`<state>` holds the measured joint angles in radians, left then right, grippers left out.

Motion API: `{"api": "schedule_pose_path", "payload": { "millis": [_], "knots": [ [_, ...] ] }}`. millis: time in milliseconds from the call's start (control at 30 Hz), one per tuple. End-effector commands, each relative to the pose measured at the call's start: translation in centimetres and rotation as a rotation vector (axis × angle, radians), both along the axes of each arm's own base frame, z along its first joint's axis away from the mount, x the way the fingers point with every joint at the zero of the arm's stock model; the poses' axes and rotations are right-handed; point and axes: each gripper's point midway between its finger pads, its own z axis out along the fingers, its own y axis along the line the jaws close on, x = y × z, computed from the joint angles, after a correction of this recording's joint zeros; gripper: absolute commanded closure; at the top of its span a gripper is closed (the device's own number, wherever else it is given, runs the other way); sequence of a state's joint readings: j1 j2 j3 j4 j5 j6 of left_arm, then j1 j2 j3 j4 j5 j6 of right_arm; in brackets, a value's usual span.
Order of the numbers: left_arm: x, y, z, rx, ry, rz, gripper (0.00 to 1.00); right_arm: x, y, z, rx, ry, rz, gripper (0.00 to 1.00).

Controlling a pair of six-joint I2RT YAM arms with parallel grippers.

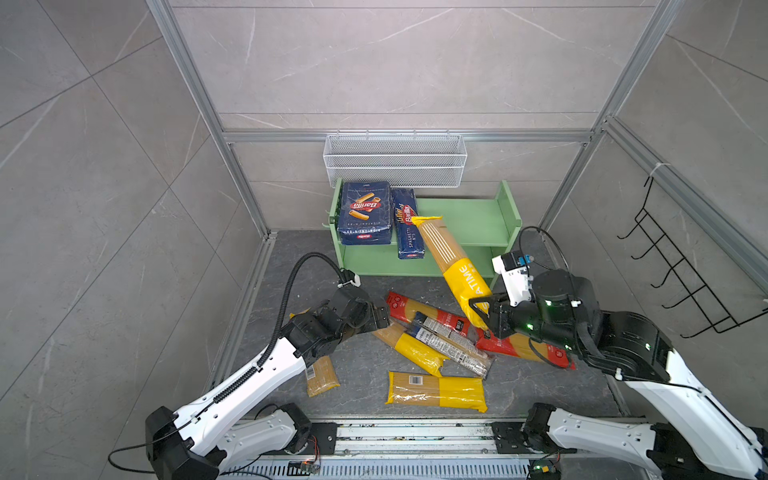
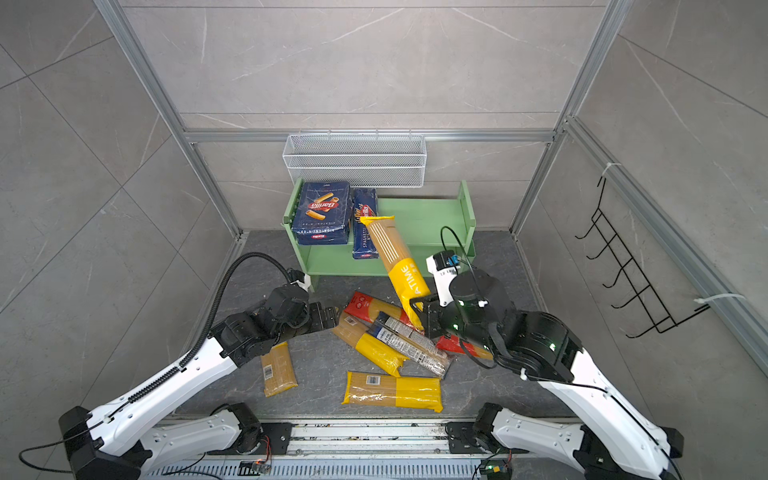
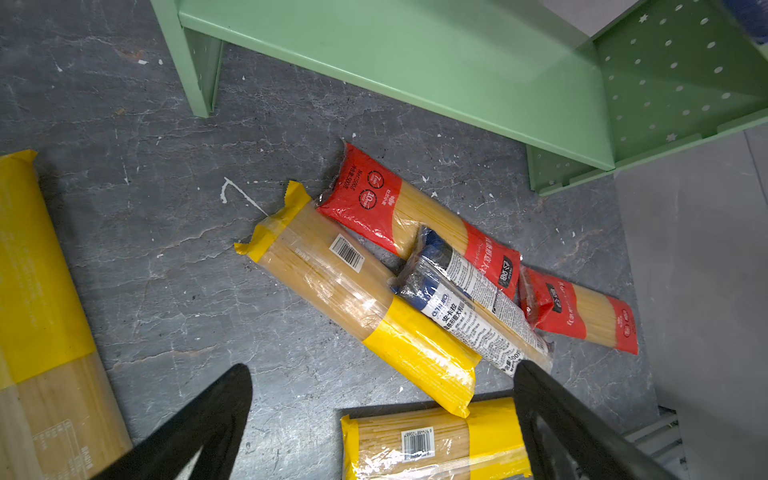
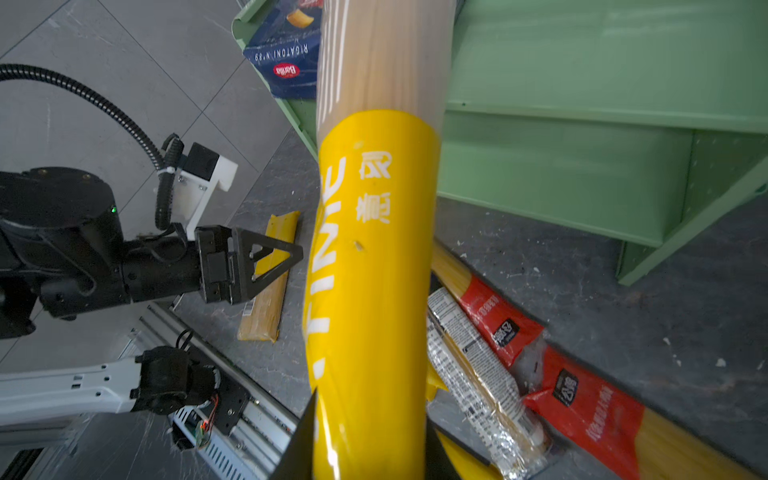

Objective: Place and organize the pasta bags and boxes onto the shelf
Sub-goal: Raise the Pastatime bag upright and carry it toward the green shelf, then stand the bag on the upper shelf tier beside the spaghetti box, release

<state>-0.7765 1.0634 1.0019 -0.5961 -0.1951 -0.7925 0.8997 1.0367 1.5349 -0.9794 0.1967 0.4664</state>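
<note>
Apparently right tool (image 1: 483,312) clamps lower end of yellow bag (image 1: 449,257).

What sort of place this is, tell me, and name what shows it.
Probably a robot test cell mocked up as a pantry: bare aluminium framing holds tile-look wall panels, both arms mount on a metal rail, and a green shelf holds pasta boxes.

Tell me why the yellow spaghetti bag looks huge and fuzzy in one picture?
In the right wrist view the yellow spaghetti bag sits by the lens in the right claw, so it fills the frame, its clear end soft; in both top views it looks slim and sharp; in the left wrist view only the fingers of the left claw are blurred.
</note>
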Motion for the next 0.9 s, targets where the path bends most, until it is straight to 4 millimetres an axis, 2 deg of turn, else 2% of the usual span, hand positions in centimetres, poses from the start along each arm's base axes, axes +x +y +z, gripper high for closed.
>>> {"api": "schedule_pose_path", "payload": {
  "millis": [0,133,367,700,867],
  "knots": [
    [0.1,-0.5,1.1,-0.038,-0.035,-0.049,0.00,2.9,0.3,7.4,0.117,-0.227,-0.072,1.00],
    [0.2,-0.4,1.5,-0.046,-0.042,-0.059,0.00,5.2,0.8,8.1,0.107,-0.226,-0.110,1.00],
    [0.4,0.2,2.0,-0.053,-0.054,-0.064,0.00,8.8,1.4,8.0,0.107,-0.196,-0.135,1.00],
    [0.9,0.7,1.8,-0.065,-0.048,-0.063,0.00,15.2,1.3,6.1,0.130,-0.121,-0.168,1.00],
    [1.3,0.9,1.6,-0.063,-0.043,-0.058,0.00,17.7,1.6,4.8,0.119,-0.099,-0.182,1.00]
  ]
}}
